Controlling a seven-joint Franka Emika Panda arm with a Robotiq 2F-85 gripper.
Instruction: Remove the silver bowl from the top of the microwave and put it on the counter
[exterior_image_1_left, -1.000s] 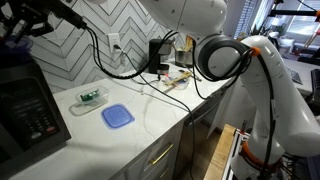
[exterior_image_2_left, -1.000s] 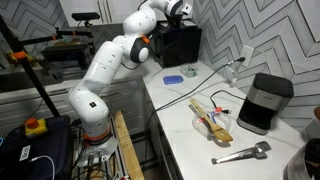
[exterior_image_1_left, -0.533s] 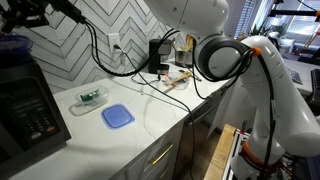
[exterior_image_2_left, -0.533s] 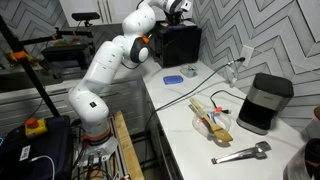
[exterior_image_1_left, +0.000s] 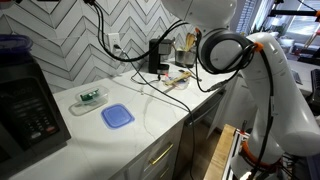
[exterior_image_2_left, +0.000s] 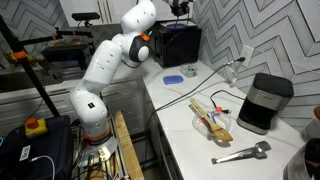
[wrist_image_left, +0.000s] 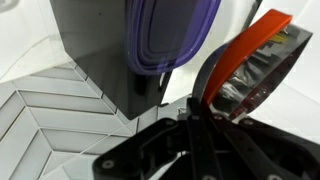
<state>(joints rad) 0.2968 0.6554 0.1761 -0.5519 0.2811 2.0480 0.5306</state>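
In the wrist view my gripper (wrist_image_left: 196, 104) is shut on the rim of the silver bowl (wrist_image_left: 256, 62), a shiny bowl with an orange-red outside, held tilted on its edge. Beside it the larger dark blue-purple bowl (wrist_image_left: 165, 35) sits on the black microwave (wrist_image_left: 100, 55). In an exterior view the gripper (exterior_image_2_left: 180, 8) is high above the microwave (exterior_image_2_left: 180, 45), at the frame's top edge. In an exterior view the microwave (exterior_image_1_left: 25, 100) carries the purple bowl (exterior_image_1_left: 15, 42), and the gripper is above the frame. The white counter (exterior_image_1_left: 150, 125) shows in both exterior views.
A flat blue square lid (exterior_image_1_left: 117, 116) and a clear container (exterior_image_1_left: 90, 97) lie on the counter near the microwave. Further along are a black coffee machine (exterior_image_2_left: 265, 103), a tray of utensils (exterior_image_2_left: 212, 118), metal tongs (exterior_image_2_left: 240, 153) and cables. The herringbone-tiled wall backs the counter.
My gripper has risen from the microwave's top with the silver bowl and has left the top of one exterior view. The purple bowl has stayed in place.
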